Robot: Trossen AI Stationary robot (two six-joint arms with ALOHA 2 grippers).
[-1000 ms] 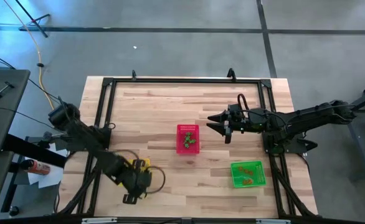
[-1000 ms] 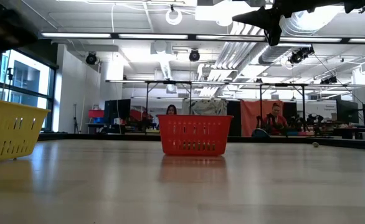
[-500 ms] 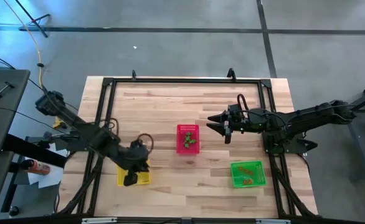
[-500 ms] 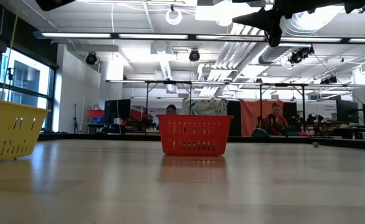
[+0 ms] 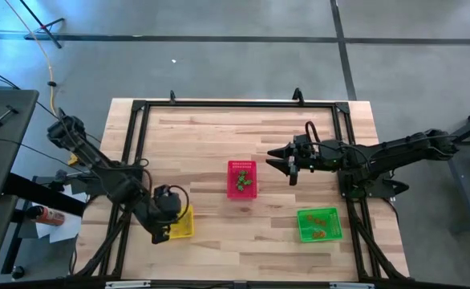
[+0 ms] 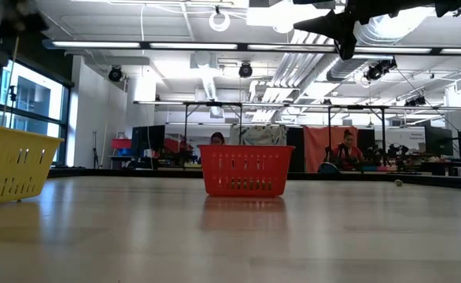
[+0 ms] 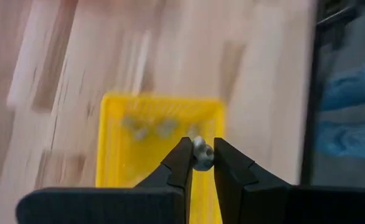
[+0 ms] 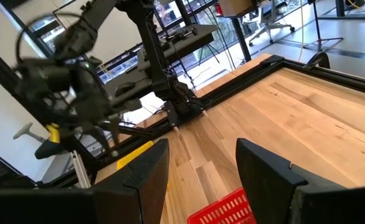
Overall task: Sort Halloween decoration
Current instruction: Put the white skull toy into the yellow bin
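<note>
Left gripper [image 7: 199,163] pinches a pale trinket [image 7: 200,152] — above yellow basket [image 7: 117,124]

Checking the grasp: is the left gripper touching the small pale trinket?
Touching. The left wrist view shows the left gripper pinching the small pale round trinket.

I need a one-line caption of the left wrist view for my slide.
Left gripper holds a small pale trinket above the yellow basket.

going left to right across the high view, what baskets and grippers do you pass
left gripper at the yellow basket → red basket → right gripper, jaws open → green basket
</note>
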